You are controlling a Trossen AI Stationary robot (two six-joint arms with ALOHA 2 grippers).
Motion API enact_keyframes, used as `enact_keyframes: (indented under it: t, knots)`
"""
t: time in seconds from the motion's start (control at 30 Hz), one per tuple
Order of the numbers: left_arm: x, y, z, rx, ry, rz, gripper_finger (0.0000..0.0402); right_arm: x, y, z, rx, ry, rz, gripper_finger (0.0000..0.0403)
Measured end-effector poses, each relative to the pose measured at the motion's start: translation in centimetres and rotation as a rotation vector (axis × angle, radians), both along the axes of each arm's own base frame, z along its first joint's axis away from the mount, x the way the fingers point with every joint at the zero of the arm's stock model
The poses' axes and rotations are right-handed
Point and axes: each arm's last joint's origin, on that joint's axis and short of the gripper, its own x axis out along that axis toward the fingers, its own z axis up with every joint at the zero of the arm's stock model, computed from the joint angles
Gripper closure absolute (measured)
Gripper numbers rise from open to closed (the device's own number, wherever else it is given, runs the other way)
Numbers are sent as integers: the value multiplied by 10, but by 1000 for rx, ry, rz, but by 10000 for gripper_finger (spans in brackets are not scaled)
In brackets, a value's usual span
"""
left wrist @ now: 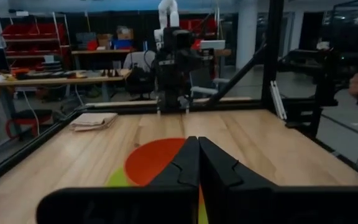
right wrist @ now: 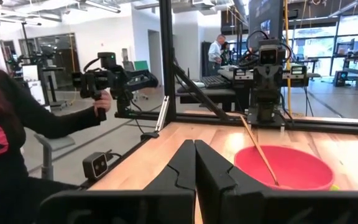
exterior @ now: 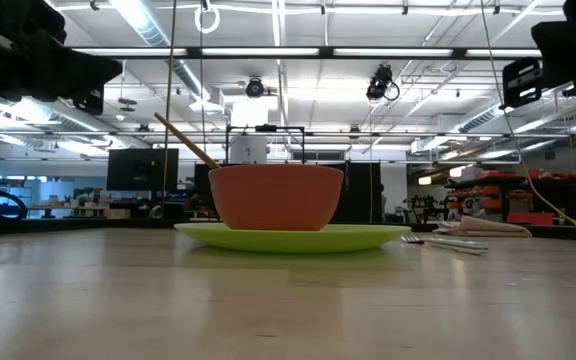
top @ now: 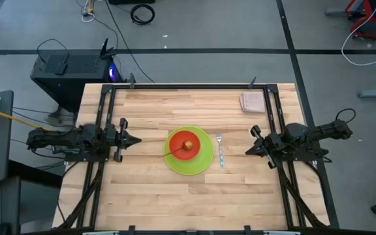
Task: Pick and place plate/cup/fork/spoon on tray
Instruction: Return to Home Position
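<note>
The lime-green plate (top: 189,154) lies flat on the wooden table near its middle. The red-orange cup (top: 187,143) stands on the plate, also in the low view (exterior: 276,197). The golden-tan spoon (exterior: 186,141) leans in the cup, its handle sticking out over the rim toward the left. The silver fork (top: 220,149) lies on the table just right of the plate. My left gripper (top: 138,140) is shut and empty, left of the plate. My right gripper (top: 248,151) is shut and empty, right of the fork. No tray shows.
A pinkish-beige square pad (top: 252,101) lies at the table's far right corner. A dark metal frame (top: 188,87) runs round the table. A person (right wrist: 5,130) stands beyond the table's edge holding a dark hand controller (right wrist: 114,81).
</note>
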Motion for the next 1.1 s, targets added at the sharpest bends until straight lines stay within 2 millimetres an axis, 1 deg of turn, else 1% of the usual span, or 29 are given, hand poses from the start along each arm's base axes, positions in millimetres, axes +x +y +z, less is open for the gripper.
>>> enact_keyframes:
  t: [0.1,0.3,0.43,0.63,0.87,1.1]
  knots:
    - [0,-1,0,-1,0,-19,389,0,0,0,-19,-8,-2,399]
    - [0,-1,-2,5,19,-34,396,0,0,0,-48,-16,-4,400]
    - [0,-1,-3,-5,29,-34,383,0,0,-1,-63,-11,-5,400]
    - [0,-1,-4,-21,42,-34,385,0,0,-2,-213,-53,-16,391]
    - [0,-1,-3,-21,34,-34,390,0,0,-2,-218,-55,-16,389]
    - [0,-1,-3,-21,31,-34,370,0,0,-2,-218,-56,-16,389]
